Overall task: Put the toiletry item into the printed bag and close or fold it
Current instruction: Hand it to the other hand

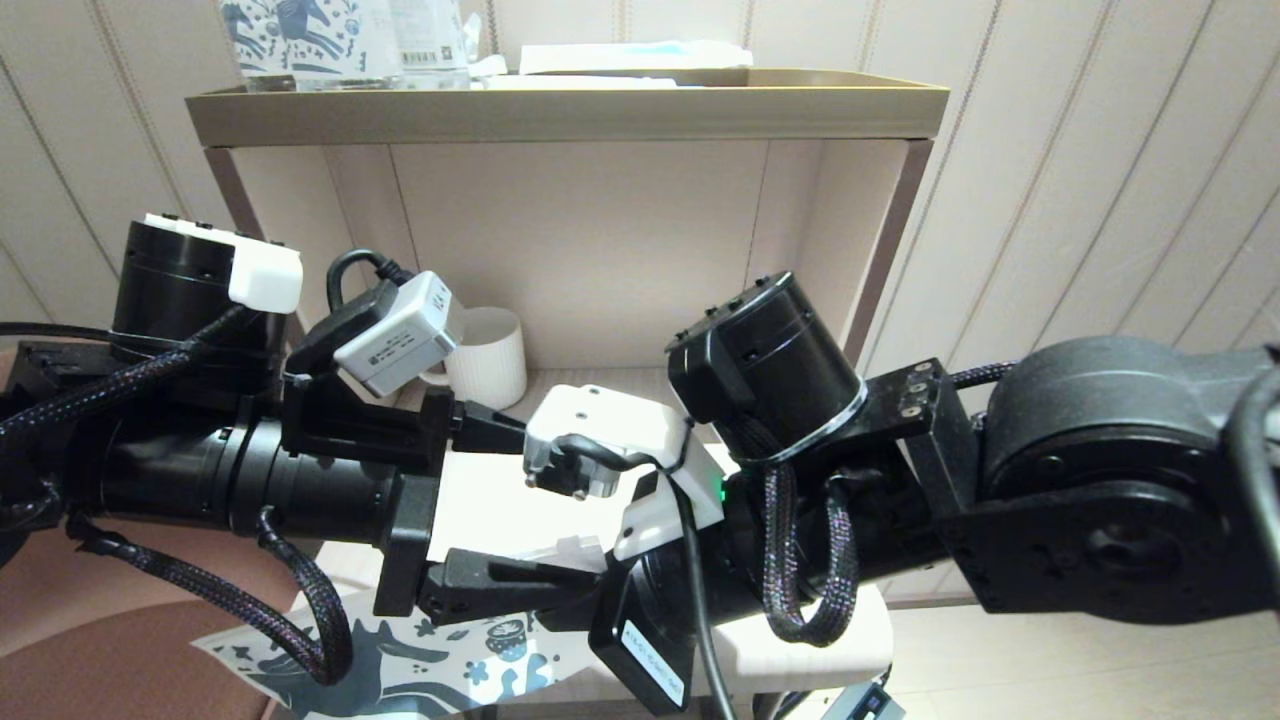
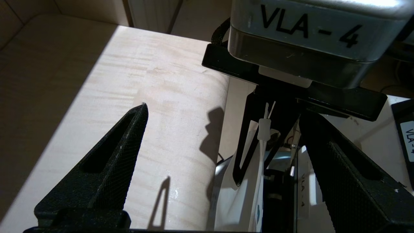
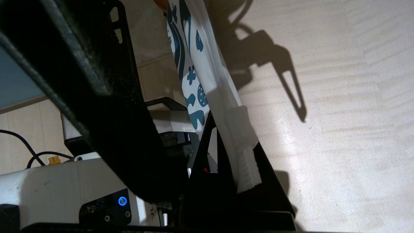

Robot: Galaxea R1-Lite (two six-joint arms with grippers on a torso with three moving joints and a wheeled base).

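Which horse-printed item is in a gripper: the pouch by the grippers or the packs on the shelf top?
The printed bag low in front; the right gripper pinches its slider edge. The upright packs stand untouched.

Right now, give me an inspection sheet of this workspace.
Surface: pale wood shelf, lit, with tool shadows.
Job's things: bag hangs over the shelf's front edge, with its slider up at the right tool; toiletry item not seen.
Clutter: white mug at the back of the shelf.
Grippers: left tool open, holding nothing, above the shelf; right tool at the bag's slider end, grip unclear.
Cables: braided looms on both arms; black camera lead at the right wrist.
Surroundings: panelled wall; horse-printed packs on the top tray.
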